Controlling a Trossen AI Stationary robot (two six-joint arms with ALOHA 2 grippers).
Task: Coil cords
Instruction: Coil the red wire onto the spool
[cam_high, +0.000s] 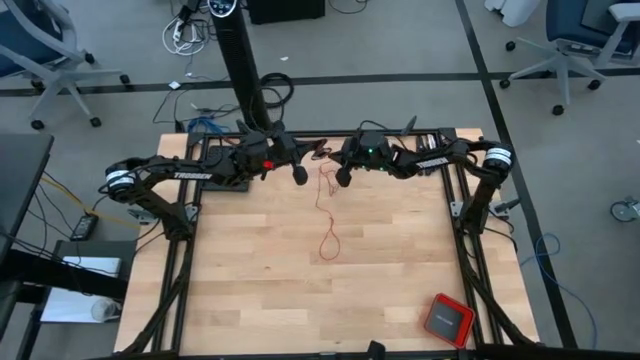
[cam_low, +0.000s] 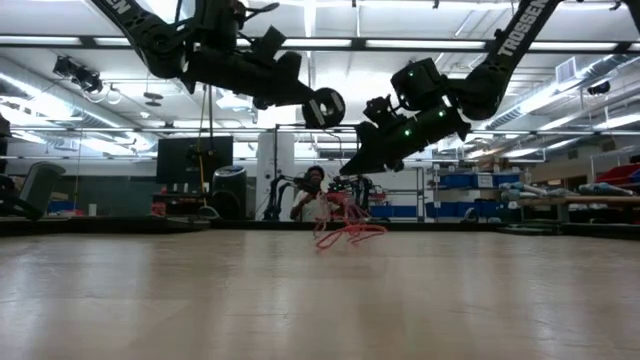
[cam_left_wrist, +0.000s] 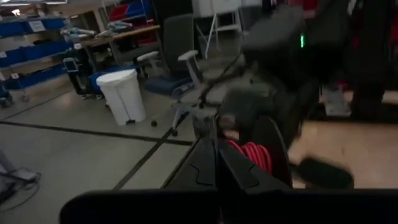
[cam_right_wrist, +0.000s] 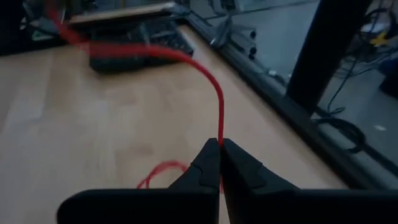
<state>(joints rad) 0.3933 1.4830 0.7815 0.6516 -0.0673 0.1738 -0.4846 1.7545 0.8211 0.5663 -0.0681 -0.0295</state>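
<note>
Blurring red cord (cam_right_wrist: 219, 106) nr right tool (cam_right_wrist: 219, 144)

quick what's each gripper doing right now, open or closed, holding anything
Left gripper: closed on the rim of the red cord's black spool.
Right gripper: closed, pinching the red cord.

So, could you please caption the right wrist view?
Right end effector shut on the red cord above the wooden table.

A very thin red cord (cam_high: 327, 205) is seen strung out loosely near the far middle of the table. From its raised upper end a single strand hangs down, and a small open loop is formed on the wood at its near end (cam_high: 330, 245). In the right wrist view the strand (cam_right_wrist: 211, 87) is seen arching upward.
</note>
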